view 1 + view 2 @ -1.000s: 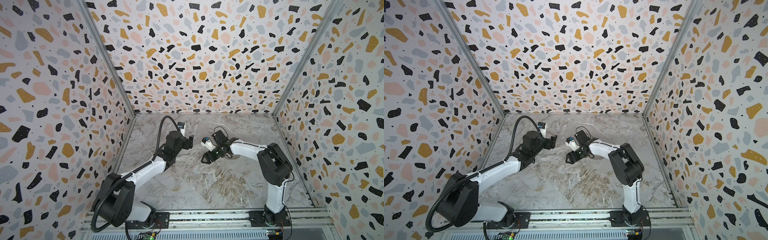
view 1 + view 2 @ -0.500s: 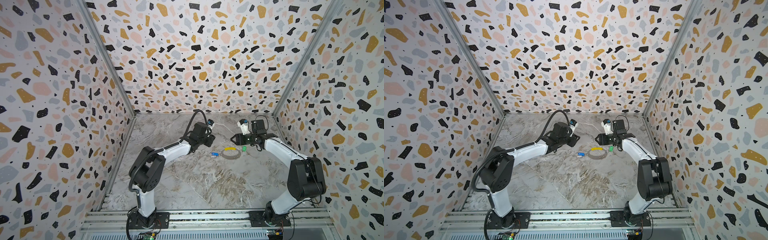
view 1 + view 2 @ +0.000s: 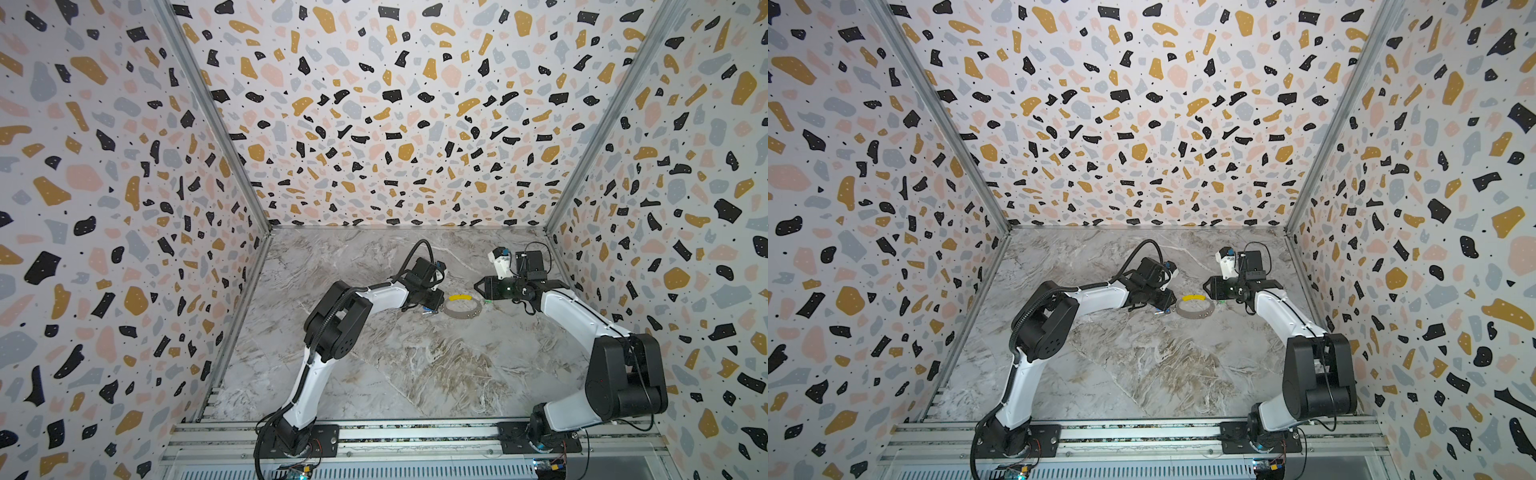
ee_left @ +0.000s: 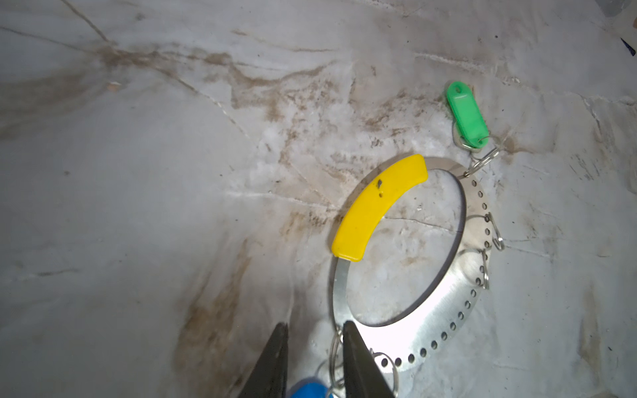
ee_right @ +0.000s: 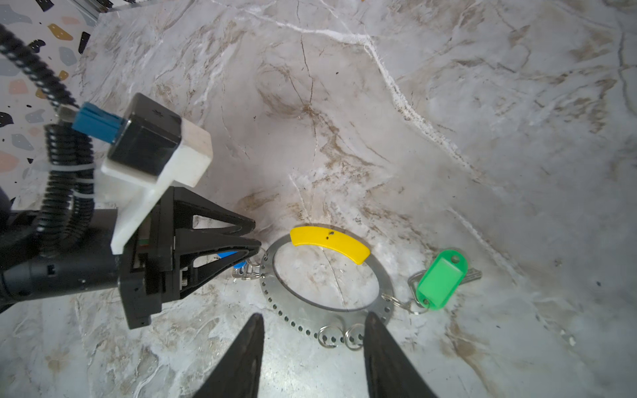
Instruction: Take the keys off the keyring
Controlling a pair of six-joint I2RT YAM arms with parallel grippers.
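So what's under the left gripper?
Under the left gripper, the blue tag and small link rings clipped to the keyring show; the tag's key is covered.

A robot test cell in a lab: terrazzo-print panels [image 3: 395,124] enclose a marble-look tabletop [image 3: 415,365] at 9, 12 and 3 o'clock. The left arm [image 3: 307,390] and right arm [image 3: 573,311] are bolted to an aluminium rail [image 3: 415,436] at 6 o'clock.

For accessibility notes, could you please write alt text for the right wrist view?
A silver keyring with a yellow sleeve lies on a marble table, a green-tagged key linked to it. The left gripper is at a blue tag opposite; the right gripper is open.
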